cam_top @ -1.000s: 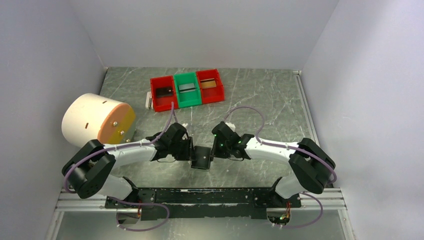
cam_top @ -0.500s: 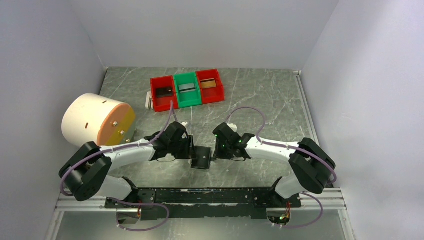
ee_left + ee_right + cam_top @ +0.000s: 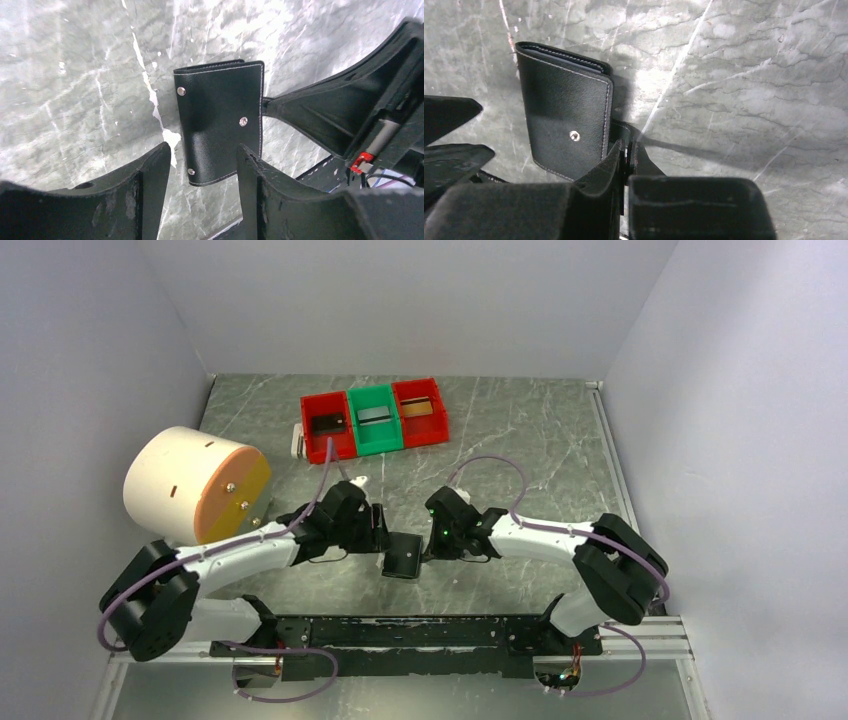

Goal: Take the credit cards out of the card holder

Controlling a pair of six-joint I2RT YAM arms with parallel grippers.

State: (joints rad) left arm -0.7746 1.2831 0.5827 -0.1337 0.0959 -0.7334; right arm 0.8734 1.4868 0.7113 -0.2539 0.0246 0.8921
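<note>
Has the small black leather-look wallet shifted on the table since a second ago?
No. The small black leather-look wallet lies at the same spot, at the same gap ahead of the black base rail.

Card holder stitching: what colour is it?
White stitching on the black card holder; clearest in the left wrist view.

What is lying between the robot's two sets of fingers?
The black card holder, folded closed on the table, lies between the left fingers and the right fingers. The top view shows it.
</note>
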